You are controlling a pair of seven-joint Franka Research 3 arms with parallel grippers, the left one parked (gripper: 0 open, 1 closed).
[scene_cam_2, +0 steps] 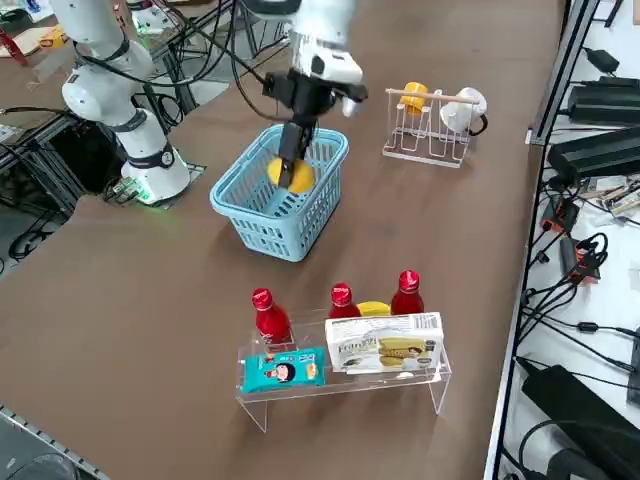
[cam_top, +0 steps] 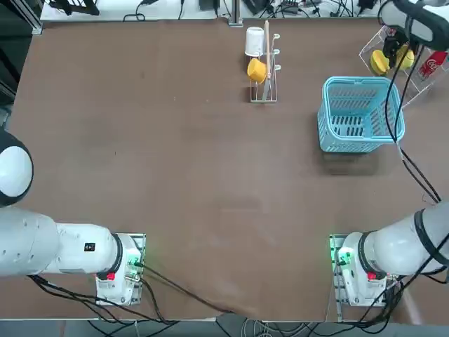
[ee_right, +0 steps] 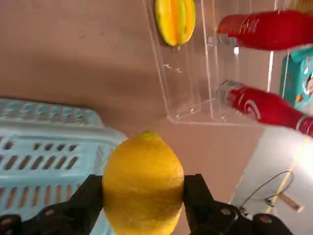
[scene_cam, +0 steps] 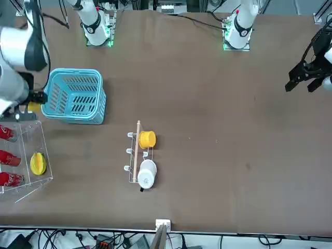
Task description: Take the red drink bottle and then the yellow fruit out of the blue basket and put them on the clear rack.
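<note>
We see the right gripper (scene_cam_2: 289,176) above the blue basket (scene_cam_2: 279,236), its jaws closed round the yellow fruit (scene_cam_2: 304,178). Nearer us than the basket, the clear rack (scene_cam_2: 345,384) bears three red bottles (scene_cam_2: 271,318), a second yellow fruit (scene_cam_2: 374,309), a white packet (scene_cam_2: 386,343) and a turquoise packet (scene_cam_2: 284,370). Beyond the basket, to our right, a wire stand (scene_cam_2: 425,147) on the desk (scene_cam_2: 160,320) carries a yellow cup (scene_cam_2: 413,97) and a white mug (scene_cam_2: 460,114).

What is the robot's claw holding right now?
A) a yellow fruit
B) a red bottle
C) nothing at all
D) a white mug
A: the yellow fruit sits between the two fingers of the right gripper, with a finger against each side.
</note>
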